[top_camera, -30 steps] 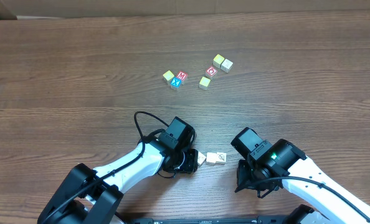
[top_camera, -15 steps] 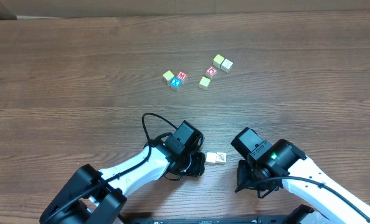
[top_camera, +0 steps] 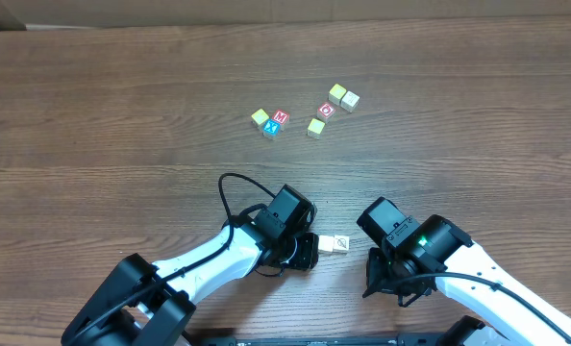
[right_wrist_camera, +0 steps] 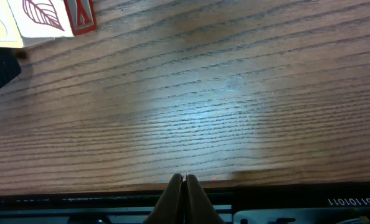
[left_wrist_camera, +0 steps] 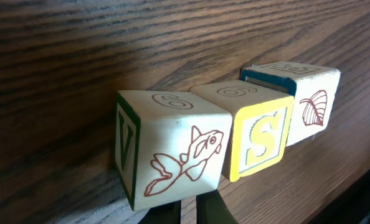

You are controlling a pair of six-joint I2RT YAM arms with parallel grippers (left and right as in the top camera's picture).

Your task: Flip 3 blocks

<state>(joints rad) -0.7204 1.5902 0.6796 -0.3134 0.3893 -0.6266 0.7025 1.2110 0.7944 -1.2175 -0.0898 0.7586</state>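
Three blocks stand side by side in a row in the left wrist view: a cream cube with a red fish (left_wrist_camera: 172, 149), one with a yellow-framed S (left_wrist_camera: 260, 134), and one with a red leaf and blue top edge (left_wrist_camera: 303, 99). Overhead, the row (top_camera: 335, 244) lies near the table's front edge, its left end tucked under my left gripper (top_camera: 306, 252). My left gripper (left_wrist_camera: 191, 211) is shut, its tips right against the bottom of the fish cube and holding nothing. A little to the right of the row, my right gripper (top_camera: 386, 284) is shut and empty above bare wood. The leaf cube (right_wrist_camera: 48, 15) shows at the top left of the right wrist view.
Farther back on the table sits a loose cluster: a red M cube (top_camera: 281, 117), a blue X cube (top_camera: 272, 128), a red O cube (top_camera: 327, 110) and several yellowish cubes (top_camera: 316, 127). The table's front edge (right_wrist_camera: 266, 182) runs just under my right gripper (right_wrist_camera: 184, 186).
My left gripper slid right up to the row of blocks, covering its left end, then stopped. The right arm has not moved.
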